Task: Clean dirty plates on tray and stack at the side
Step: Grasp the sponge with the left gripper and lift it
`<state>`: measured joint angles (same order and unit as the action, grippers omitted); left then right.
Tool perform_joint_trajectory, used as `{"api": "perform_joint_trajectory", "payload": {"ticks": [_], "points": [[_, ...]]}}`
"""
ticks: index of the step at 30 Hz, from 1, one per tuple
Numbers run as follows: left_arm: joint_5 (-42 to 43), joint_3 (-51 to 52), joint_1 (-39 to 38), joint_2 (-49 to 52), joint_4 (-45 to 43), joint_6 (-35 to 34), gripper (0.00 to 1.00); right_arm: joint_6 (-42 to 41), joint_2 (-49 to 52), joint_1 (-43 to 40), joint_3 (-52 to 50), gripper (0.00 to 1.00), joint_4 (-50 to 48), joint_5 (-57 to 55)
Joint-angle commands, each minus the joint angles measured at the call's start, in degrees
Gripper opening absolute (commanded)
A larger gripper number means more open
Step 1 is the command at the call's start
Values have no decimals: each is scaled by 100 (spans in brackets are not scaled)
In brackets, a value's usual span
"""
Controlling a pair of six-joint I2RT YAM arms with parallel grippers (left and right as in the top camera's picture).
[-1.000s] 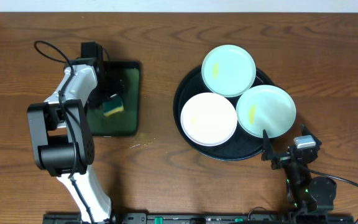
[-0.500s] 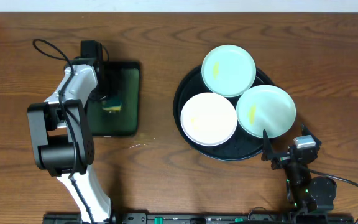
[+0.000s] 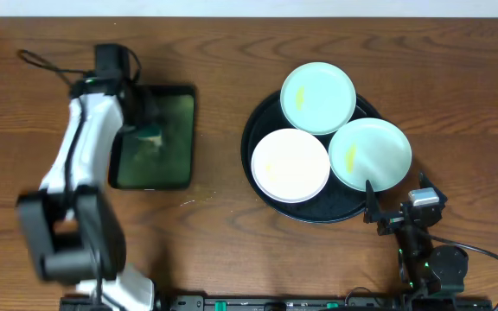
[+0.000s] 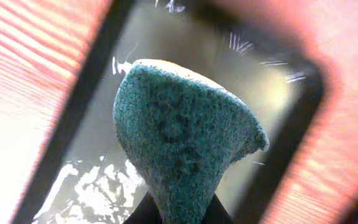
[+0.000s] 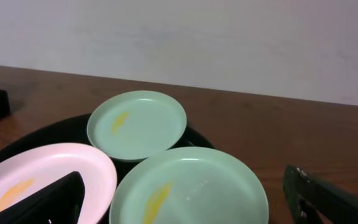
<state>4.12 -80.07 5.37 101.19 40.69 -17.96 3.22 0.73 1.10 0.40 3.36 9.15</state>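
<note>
Three plates lie on the round black tray (image 3: 263, 118): a mint plate (image 3: 318, 97) at the back, a white plate (image 3: 290, 164) at the front left and a mint plate (image 3: 371, 154) at the right. Each shows a yellow smear in the right wrist view, on the back plate (image 5: 137, 124), the white plate (image 5: 39, 177) and the near plate (image 5: 191, 190). My left gripper (image 4: 179, 216) is shut on a green sponge (image 4: 179, 143), which it holds above the rectangular dark-green tray (image 3: 167, 155). My right gripper (image 3: 395, 200) stands open just in front of the near mint plate.
The dark-green tray (image 4: 104, 186) has wet, shiny patches on its surface. Bare wooden table (image 3: 223, 78) lies between the two trays and behind them. My right arm's base (image 3: 439, 268) sits at the table's front right edge.
My left gripper has shut on the sponge and raised it off the green tray, and the left arm has swung to the left. The right arm and the plates have not moved.
</note>
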Motion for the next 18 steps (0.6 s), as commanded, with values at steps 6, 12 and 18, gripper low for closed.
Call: {"api": "perform_joint_trajectory", "payload": {"ticks": [6, 12, 18], "points": [[35, -68, 4, -1368, 302, -33, 8, 48, -22, 39, -9, 99, 24, -11], [-551, 330, 4, -894, -192, -31, 7, 48, -22, 39, -9, 99, 24, -11], [116, 800, 7, 358, -1147, -286, 8, 48, -22, 39, -9, 99, 24, -11]]}}
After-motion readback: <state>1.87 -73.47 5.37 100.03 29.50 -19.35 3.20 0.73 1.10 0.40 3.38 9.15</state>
